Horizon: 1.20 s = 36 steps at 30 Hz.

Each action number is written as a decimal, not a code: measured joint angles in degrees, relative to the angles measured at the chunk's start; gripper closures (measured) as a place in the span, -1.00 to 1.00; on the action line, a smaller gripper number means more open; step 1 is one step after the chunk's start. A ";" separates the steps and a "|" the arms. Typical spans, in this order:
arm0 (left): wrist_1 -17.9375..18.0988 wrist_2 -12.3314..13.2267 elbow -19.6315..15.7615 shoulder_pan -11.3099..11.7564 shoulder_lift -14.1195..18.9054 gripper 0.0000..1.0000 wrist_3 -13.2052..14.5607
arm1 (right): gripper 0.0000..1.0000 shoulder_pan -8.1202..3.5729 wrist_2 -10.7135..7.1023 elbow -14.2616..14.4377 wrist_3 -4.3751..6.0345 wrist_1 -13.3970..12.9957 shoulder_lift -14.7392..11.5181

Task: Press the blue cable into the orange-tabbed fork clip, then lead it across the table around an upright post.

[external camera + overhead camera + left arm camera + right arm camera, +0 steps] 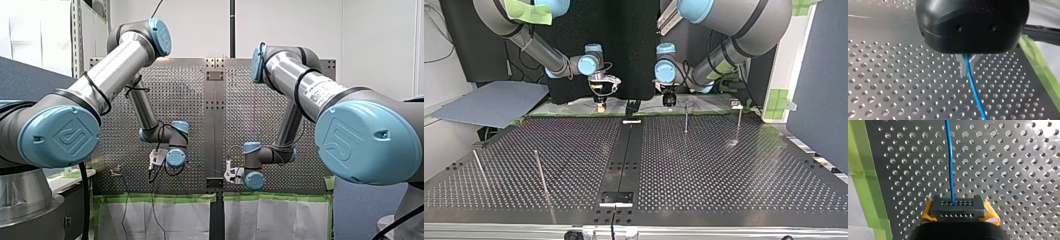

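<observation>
Left gripper [967, 67], right gripper [958, 207] — both clamp blue cable [950, 157] near table [1010, 170] edge.

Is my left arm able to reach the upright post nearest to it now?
Probably yes: in the top view my left hand hangs close to that post, and only bare table lies between. The blue cable it grips should not block it.

blue cable [973, 85] cut off, l tool [967, 68] obscured
</observation>
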 joint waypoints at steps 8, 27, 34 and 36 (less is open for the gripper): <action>-1.36 -0.04 0.00 -1.67 2.56 1.00 0.60 | 1.00 0.10 0.16 0.01 -1.67 3.11 -3.58; -5.69 -0.03 0.20 -4.35 13.03 1.00 -3.33 | 1.00 0.61 -0.19 0.01 -1.15 13.54 -14.02; -7.67 -0.09 1.44 -4.90 16.85 1.00 -3.78 | 1.00 0.57 -0.21 0.01 -0.96 16.56 -17.83; -8.40 -0.11 1.86 -5.07 17.89 1.00 -3.82 | 1.00 0.58 -0.21 0.01 -0.90 16.77 -19.00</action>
